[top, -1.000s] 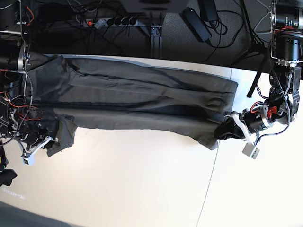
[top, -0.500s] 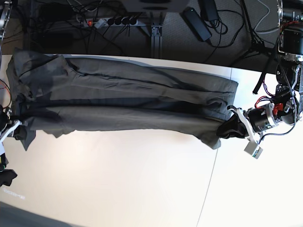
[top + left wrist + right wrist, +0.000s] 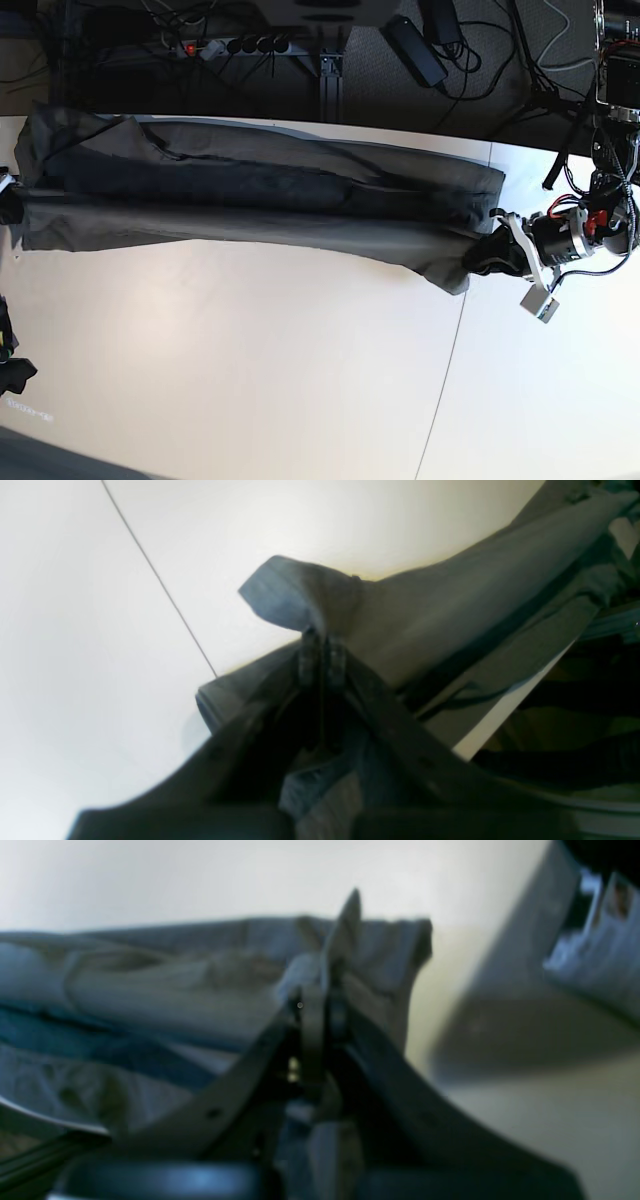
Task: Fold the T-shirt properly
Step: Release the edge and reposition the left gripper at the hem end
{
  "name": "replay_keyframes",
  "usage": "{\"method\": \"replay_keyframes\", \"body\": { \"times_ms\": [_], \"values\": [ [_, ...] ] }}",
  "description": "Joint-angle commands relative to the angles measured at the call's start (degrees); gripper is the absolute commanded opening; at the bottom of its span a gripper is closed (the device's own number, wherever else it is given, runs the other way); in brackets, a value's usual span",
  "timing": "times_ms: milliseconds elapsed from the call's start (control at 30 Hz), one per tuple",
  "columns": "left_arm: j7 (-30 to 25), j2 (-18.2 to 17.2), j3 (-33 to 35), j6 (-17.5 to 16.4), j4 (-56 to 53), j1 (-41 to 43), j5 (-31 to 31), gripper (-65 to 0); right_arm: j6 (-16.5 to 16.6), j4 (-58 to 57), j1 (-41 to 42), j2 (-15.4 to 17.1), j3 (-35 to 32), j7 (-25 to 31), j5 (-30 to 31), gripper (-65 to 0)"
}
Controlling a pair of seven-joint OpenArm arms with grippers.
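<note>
The dark olive-grey T-shirt [image 3: 270,195] lies stretched in a long band across the far side of the white table [image 3: 250,370]. My left gripper [image 3: 497,255], at the right of the base view, is shut on the shirt's right end; the left wrist view shows its fingertips [image 3: 322,652] pinching a fold of cloth [image 3: 450,615]. My right gripper [image 3: 6,208] is at the far left edge, mostly out of frame; the right wrist view shows it [image 3: 325,990] shut on a bunched edge of the shirt [image 3: 150,985], held taut.
A thin seam line [image 3: 445,370] runs down the table right of centre. Beyond the far table edge are a power strip [image 3: 240,45], cables and a black adapter [image 3: 415,50]. A dark object [image 3: 15,375] sits at the left front edge.
My right gripper has pulled the shirt's left end further left and back, out past the frame edge, stretching the shirt straighter. My left gripper has shifted slightly right, still holding its end.
</note>
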Motion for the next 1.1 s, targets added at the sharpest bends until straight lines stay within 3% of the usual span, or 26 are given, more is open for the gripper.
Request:
{"method": "replay_keyframes", "body": {
  "times_ms": [0, 100, 267, 333, 367, 467, 500, 533, 833, 867, 900, 967, 1000, 1067],
  "values": [
    [-0.4, -1.2, -0.5, -1.1, 0.8, -0.6, -1.2, -61.6, 3.7, 0.8, 0.0, 1.6, 0.9, 1.1, 0.5, -65.0],
    [-0.6, -1.5, -0.5, -1.1, 0.8, 0.7, -2.0, -51.9, 3.7, 0.7, -0.6, 1.1, 0.8, 0.4, 0.9, -65.0],
    [-2.1, -1.5, -0.5, -1.1, 0.8, 3.1, -2.1, -47.7, 3.6, 0.7, -0.5, -1.3, 0.8, 0.7, 0.8, -65.0],
    [-2.3, -1.5, -0.5, -1.1, 0.8, 3.4, -1.5, -38.0, 3.7, 0.7, -0.5, -2.3, 0.8, 1.9, 0.9, -65.0],
    [-2.3, -1.5, -0.5, -1.1, 0.8, 3.4, -0.8, -33.0, 3.7, 0.7, -0.3, -2.8, 0.8, 2.3, 0.8, -60.8],
    [-3.1, -1.7, -0.9, -1.1, 0.8, 3.4, 0.2, -28.6, 3.6, 0.7, -0.2, -3.3, 0.9, 2.7, 0.7, -28.0],
    [-3.4, -1.8, -1.3, -1.1, 0.8, 3.4, 0.9, -28.6, 3.6, 0.7, -0.2, -3.3, 0.9, 3.2, 0.3, -21.5],
    [-3.6, -1.8, -1.9, -1.1, 0.8, 3.4, 1.5, -28.6, 3.6, 0.9, -0.2, -3.3, 0.9, 3.5, -0.2, -20.7],
    [-3.5, -1.7, -14.2, -1.1, 0.8, 6.3, -0.5, -28.6, 3.6, 8.6, -0.1, -5.5, 2.9, 4.0, 0.0, -21.6],
    [-3.5, -1.7, -14.3, -1.1, 0.8, 7.1, -0.6, -28.6, 3.6, 8.7, -0.1, -6.1, 2.9, 4.1, 0.0, -26.0],
    [-3.5, -1.6, -14.3, -1.1, 0.8, 8.0, -0.6, -28.6, 3.6, 8.7, -0.1, -6.8, 2.9, 4.4, -0.1, -34.9],
    [-3.7, -0.9, -14.3, -1.1, 0.8, 9.5, -0.6, -28.6, 3.6, 8.7, -0.1, -8.5, 2.9, 4.5, -0.1, -60.0],
    [-3.8, -0.6, -14.3, -1.1, 0.8, 10.2, -0.6, -28.6, 3.6, 8.7, -0.1, -9.6, 2.9, 4.6, -0.3, -65.0],
    [-5.2, 0.0, -14.3, -1.1, 0.8, 11.2, 0.5, -28.6, 3.6, 8.4, -0.2, -11.3, 2.9, 4.6, -1.6, -65.0]
  ]
}}
